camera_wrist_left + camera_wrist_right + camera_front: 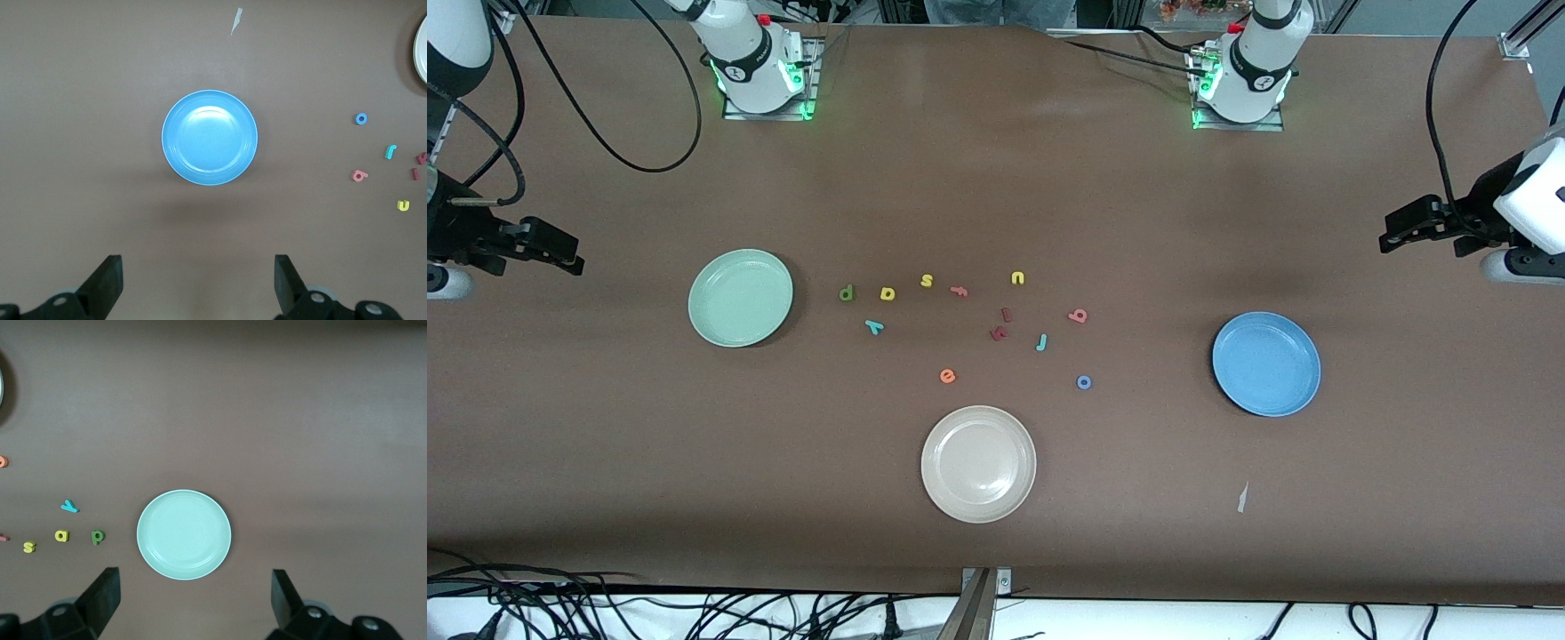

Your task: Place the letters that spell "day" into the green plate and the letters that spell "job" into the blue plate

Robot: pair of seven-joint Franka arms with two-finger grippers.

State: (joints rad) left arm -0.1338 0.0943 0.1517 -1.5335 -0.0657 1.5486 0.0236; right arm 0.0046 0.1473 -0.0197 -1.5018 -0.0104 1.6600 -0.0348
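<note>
The green plate (740,297) (183,534) lies toward the right arm's end. Beside it are the dark green d (847,292) (97,536), yellow a (887,293) (61,535) and teal y (874,326) (69,507). Toward the left arm's end lies the blue plate (1266,364) (209,137), with the salmon b (1078,315) (359,175), teal j (1041,342) (391,152) and blue o (1084,382) (361,119) nearby. My right gripper (569,253) (195,597) hangs open over bare table past the green plate. My left gripper (1392,233) (198,280) hangs open past the blue plate. Both plates hold nothing.
A cream plate (978,463) lies nearest the front camera. Among the letters are a yellow s (927,280), a yellow u (1017,278), a salmon f (959,291), an orange e (948,376) and two dark red letters (999,333). A paper scrap (1242,498) lies near the blue plate.
</note>
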